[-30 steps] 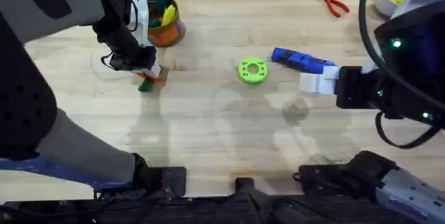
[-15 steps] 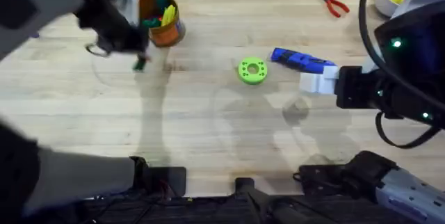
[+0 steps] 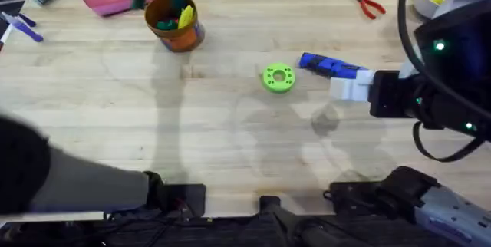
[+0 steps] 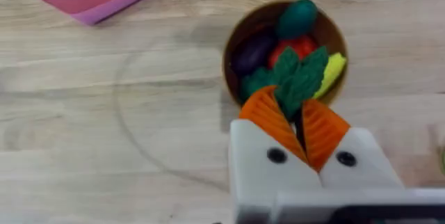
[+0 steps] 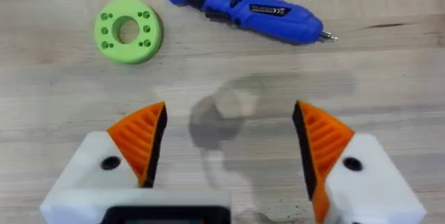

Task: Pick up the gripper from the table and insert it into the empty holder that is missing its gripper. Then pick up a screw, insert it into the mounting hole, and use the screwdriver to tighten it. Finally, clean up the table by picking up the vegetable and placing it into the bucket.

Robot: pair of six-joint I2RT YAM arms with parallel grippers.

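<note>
The left gripper (image 4: 300, 123) pinches the green vegetable (image 4: 297, 78) between its orange pads right above the bucket (image 4: 284, 50), which already holds toy pieces, while the right gripper (image 5: 229, 144) hangs spread wide over the table (image 5: 389, 71), the blue screwdriver (image 5: 247, 8) lying just beyond its fingertips.

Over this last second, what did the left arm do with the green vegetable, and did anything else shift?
The left hand, shut on the green vegetable, lifted it off the table beside the bucket and carried it above the bucket. The right hand stayed open and parked; the blue screwdriver and green disc did not move.
</note>
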